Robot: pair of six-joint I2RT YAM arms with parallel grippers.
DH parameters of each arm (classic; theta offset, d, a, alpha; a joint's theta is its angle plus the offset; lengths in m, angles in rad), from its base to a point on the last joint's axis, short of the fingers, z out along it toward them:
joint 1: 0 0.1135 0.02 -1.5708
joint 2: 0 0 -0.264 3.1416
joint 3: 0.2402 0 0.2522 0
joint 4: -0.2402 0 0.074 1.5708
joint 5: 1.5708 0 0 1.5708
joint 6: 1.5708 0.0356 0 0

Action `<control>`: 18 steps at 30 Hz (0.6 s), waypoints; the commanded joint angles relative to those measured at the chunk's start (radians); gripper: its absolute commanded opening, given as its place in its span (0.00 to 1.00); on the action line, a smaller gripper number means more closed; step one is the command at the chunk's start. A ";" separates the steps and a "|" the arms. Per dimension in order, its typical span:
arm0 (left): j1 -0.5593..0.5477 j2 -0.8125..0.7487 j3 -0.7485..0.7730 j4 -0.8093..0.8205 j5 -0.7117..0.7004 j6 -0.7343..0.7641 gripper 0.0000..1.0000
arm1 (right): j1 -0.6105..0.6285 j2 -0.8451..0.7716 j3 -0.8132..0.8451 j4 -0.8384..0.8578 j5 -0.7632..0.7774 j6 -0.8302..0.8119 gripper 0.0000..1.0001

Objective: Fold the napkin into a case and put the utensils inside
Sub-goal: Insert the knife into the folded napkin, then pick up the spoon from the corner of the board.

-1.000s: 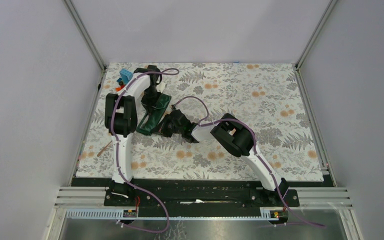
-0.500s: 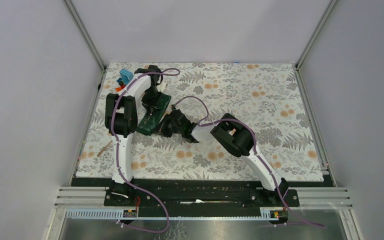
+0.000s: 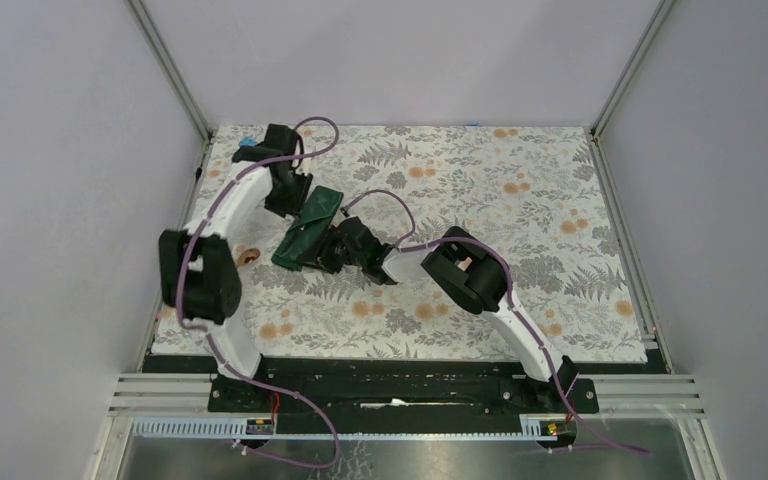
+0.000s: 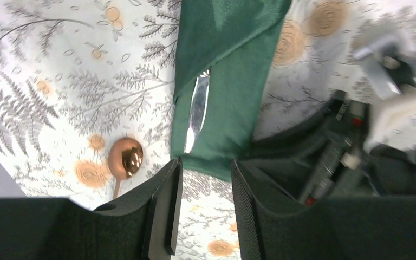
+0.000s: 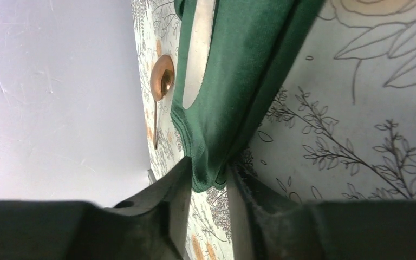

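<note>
The dark green napkin (image 3: 312, 222) lies folded as a narrow case (image 4: 233, 81), slanting across the floral cloth. A silvery knife blade (image 4: 197, 108) sticks out of its fold, also visible in the right wrist view (image 5: 197, 49). A copper spoon (image 3: 251, 255) (image 4: 125, 158) lies on the cloth just left of the case's near end. My left gripper (image 3: 288, 200) (image 4: 205, 173) hovers by the case's left side, open and holding nothing. My right gripper (image 3: 322, 252) (image 5: 210, 170) is low at the case's near corner, jaws parted, the cloth's corner (image 5: 206, 162) loose between them.
A colourful toy block stack (image 3: 247, 146) stands at the back left, partly behind the left arm. The enclosure's left wall and metal post (image 3: 175, 80) run close beside the left arm. The floral table covering (image 3: 520, 200) spreads to the right.
My left arm swung left and lifted off the napkin, its jaws widening. My right jaws parted from shut. The spoon now shows beside the case.
</note>
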 commanded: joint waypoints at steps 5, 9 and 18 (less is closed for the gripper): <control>0.187 -0.591 -0.439 0.349 0.142 -0.522 0.54 | 0.011 -0.071 -0.001 -0.166 -0.036 -0.113 0.63; 0.402 -0.813 -0.586 0.293 0.112 -0.787 0.64 | 0.006 -0.181 -0.017 -0.247 -0.042 -0.168 0.80; 0.621 -0.950 -0.903 0.348 0.082 -1.536 0.84 | -0.008 -0.521 -0.208 -0.386 0.092 -0.398 0.89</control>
